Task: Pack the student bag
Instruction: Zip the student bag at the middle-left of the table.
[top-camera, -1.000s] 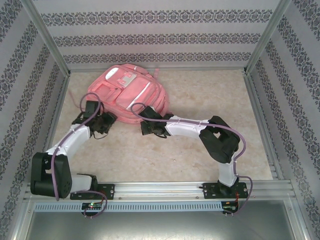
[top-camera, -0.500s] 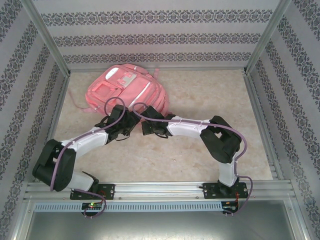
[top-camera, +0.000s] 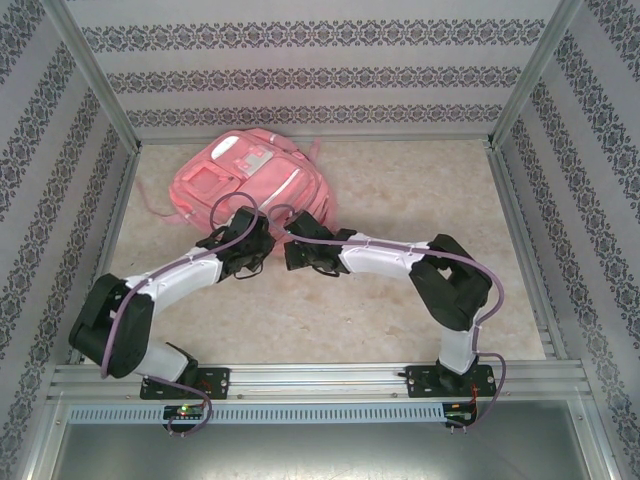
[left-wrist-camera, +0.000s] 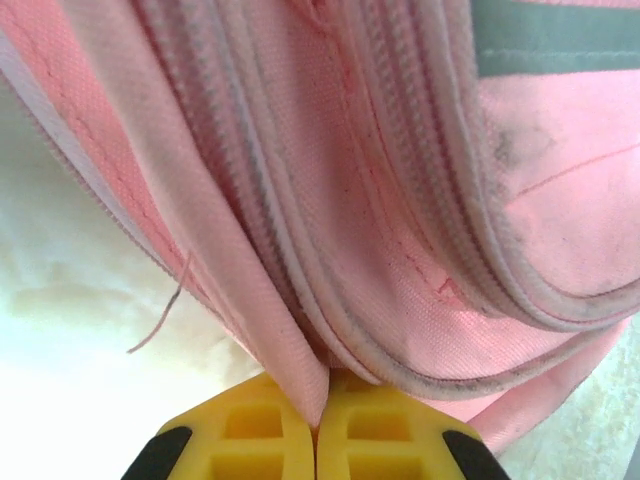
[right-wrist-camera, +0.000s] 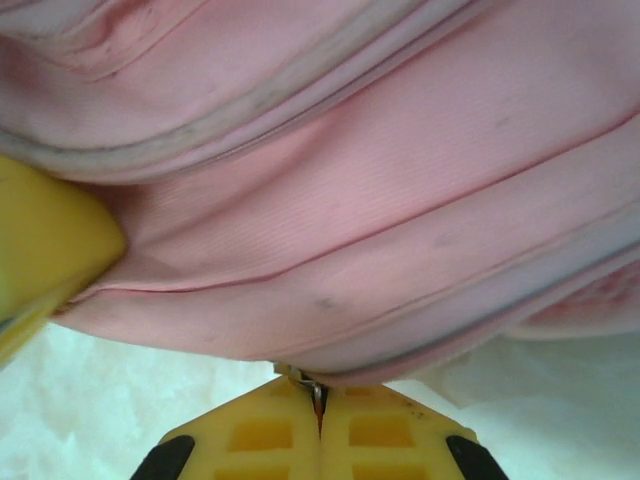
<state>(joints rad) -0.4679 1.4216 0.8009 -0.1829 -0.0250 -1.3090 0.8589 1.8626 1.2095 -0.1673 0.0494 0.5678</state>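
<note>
Student bag (top-camera: 250, 180) lies flat on the worktop (top-camera: 400, 200), just beyond both claws, with its near edge right at their tips. Your left claw (top-camera: 258, 245) has its yellow fingers pressed together on a fold of the pink fabric at that edge. In the left wrist view the cloth is drawn down into a point between the pads. Your right claw (top-camera: 292, 252) is just beside it, to its right, and almost tip to tip with it. It is closed on the bag's lower seam, with a small metal piece caught between the fingers. I cannot tell whether that piece is a zip pull. At the left edge of the right wrist view, a yellow finger (right-wrist-camera: 45, 250) of the other claw presses against the same fabric.

Above the left claw, pale zip lines (left-wrist-camera: 400, 200) curve across the bag, and a grey strip (left-wrist-camera: 555, 35) sits further up and to the right. A loose thread (left-wrist-camera: 160, 320) hangs to the left. A pink strap (top-camera: 150, 200) trails on the worktop well left of that claw. On the bag's far end is a light patch (top-camera: 250, 155); any print on it is too small to read.

Purple cables (top-camera: 235, 205) loop over both wrists. Striped, patterned walls (top-camera: 300, 75) and metal frame posts (top-camera: 95, 75) close in the space beyond the bag.
</note>
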